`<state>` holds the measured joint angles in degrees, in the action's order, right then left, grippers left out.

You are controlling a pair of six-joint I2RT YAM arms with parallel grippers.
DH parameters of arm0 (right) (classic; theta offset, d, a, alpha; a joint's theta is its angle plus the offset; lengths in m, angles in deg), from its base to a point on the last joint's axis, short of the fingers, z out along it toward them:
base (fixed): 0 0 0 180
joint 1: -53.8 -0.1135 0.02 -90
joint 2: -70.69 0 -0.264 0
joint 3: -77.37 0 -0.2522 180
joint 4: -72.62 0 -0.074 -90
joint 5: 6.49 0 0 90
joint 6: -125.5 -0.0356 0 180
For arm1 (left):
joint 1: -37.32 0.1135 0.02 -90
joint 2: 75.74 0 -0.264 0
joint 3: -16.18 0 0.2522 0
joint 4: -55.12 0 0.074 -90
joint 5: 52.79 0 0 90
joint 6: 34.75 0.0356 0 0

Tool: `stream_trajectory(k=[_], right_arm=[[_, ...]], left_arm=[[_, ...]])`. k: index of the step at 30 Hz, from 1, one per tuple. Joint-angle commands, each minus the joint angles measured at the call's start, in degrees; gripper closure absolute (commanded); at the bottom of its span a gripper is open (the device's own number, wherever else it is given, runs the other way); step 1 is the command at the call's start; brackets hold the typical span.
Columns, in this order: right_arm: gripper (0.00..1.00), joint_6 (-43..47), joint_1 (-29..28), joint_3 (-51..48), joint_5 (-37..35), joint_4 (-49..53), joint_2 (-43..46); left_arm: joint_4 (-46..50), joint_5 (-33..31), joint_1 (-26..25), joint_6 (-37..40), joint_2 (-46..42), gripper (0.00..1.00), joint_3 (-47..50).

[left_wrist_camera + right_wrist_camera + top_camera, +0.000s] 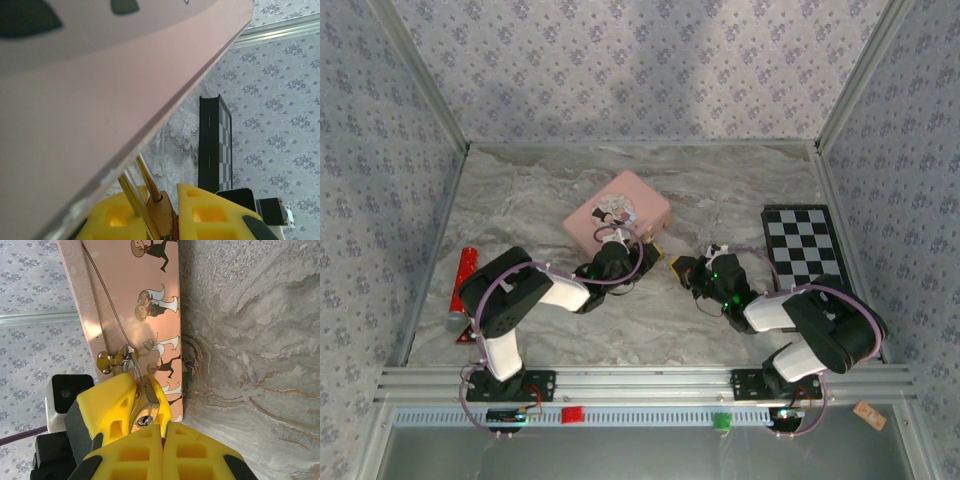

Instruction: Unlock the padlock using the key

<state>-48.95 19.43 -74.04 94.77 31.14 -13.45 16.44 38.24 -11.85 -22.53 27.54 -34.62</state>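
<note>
- The padlock (148, 405) is hanging off the little hasp (114, 359) on the side wall of the pink tin (130, 295), with its shackle threaded through, so it's sitting right up against the tin.
- The left gripper (165, 206) is squeezing the brass body between its yellow fingers (212, 215), clamped down tight. It looks like it's bracing the lock so it isn't swinging around and the keyhole (145, 419) is facing outward.
- The right gripper (163, 429) is parking right at that keyhole with its pads pressed together. The key itself is hidden, so there's no telling whether it's pinched in there.
- Probably the insertion bit is what's going on here. Lining up is going to matter most, since a slight tilt would be jamming the tip against the lock face instead of sliding in.
</note>
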Motion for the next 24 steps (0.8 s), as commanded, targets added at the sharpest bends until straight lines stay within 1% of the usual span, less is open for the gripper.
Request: stream_trajectory(k=[1, 15, 24], right_arm=[[1.00, 0.50, 0.23, 0.63, -1.42, -0.21, 0.25], [1.00, 0.25, 0.22, 0.08, -2.21, 0.18, 0.36], [1.00, -2.22, -1.46, 0.58, -4.32, -1.14, 1.14]], left_arm=[[-2.14, 7.58, -2.42, -6.38, 0.60, 1.00, -1.24], [-1.96, 7.24, -2.90, -6.50, 0.01, 1.00, -0.73], [-0.99, 6.17, -4.10, -6.33, -0.34, 1.00, -2.45]])
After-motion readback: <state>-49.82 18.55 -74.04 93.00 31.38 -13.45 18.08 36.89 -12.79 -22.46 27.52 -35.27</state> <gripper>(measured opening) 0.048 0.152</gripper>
